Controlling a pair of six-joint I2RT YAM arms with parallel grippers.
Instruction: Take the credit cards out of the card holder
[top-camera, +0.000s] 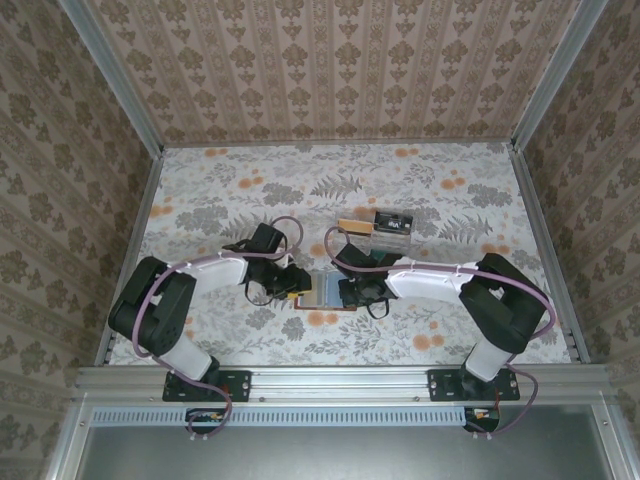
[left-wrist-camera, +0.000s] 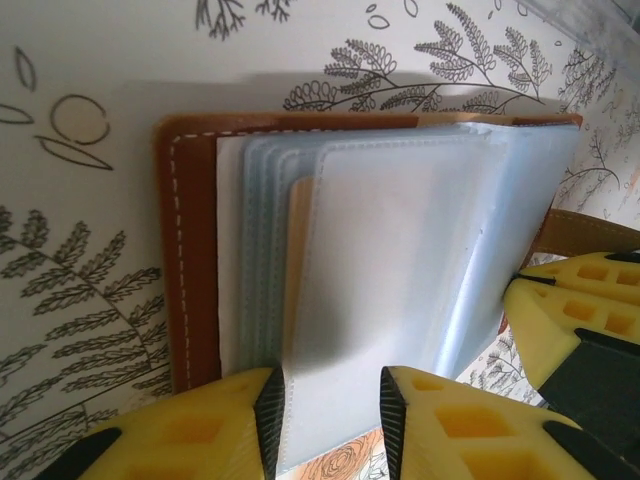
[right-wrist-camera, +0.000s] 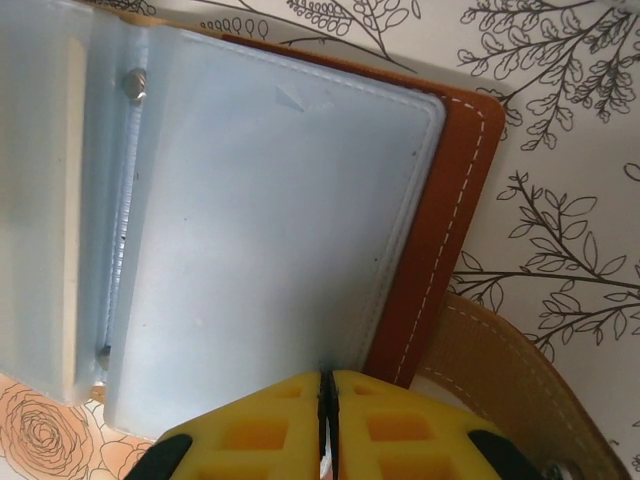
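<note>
I see the holder (top-camera: 318, 291) lying open by the table's (top-camera: 230, 190) near edge, midway between its corners. It has a brown stitched rim and pale blue-grey sleeves, one holding a tan card (left-wrist-camera: 296, 250). The left gripper (left-wrist-camera: 330, 410) stands partly apart astride a sleeve edge, unclamped. The right gripper (right-wrist-camera: 325, 415) is slightly open at a sleeve edge.

Floral tabletop (top-camera: 230, 180) here, grey ferns and orange blooms all over the cloth. Flat on it, right between the left pincer (top-camera: 288, 284) and the right pincer (top-camera: 347, 292), lies the card holder (top-camera: 318, 290), spread open, pale blue sleeves up, brown rim on the print. Beyond the right pincer, farther up the tabletop, sits a clear tray (top-camera: 392, 232), a tan card (top-camera: 352, 226) inside its left end. Close by the right pincer, a tan strap (right-wrist-camera: 505, 375) trails on the cloth.
</note>
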